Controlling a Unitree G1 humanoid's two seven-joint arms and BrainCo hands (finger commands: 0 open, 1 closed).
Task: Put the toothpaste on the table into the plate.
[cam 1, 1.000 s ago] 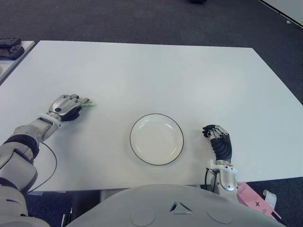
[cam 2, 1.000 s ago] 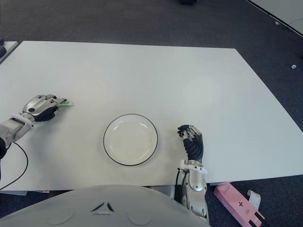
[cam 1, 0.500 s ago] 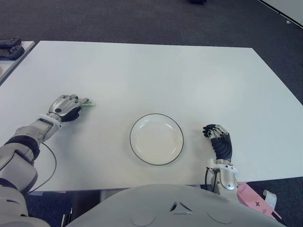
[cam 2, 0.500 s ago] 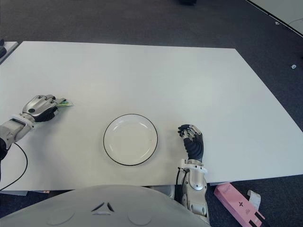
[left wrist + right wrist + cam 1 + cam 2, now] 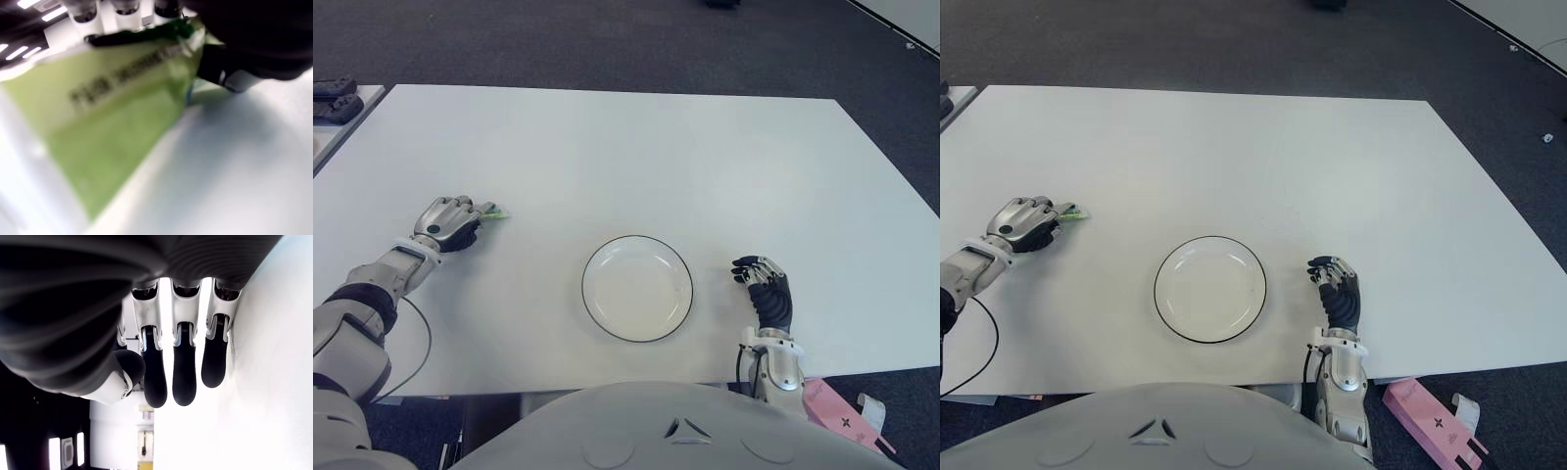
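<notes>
left hand (image 5: 448, 223) clenched, right hand (image 5: 766, 291) relaxed

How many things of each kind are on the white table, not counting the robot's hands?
Toothpaste, green, held in the left hand: 1
Plate, white with a dark rim, left of the idle right hand: 1
Total: 2

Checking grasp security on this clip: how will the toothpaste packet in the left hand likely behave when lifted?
The toothpaste packet looks soft, so it probably bends and won't roll. The left hand covers most of it, suggesting it is small and light. Its smooth printed surface could slip.
</notes>
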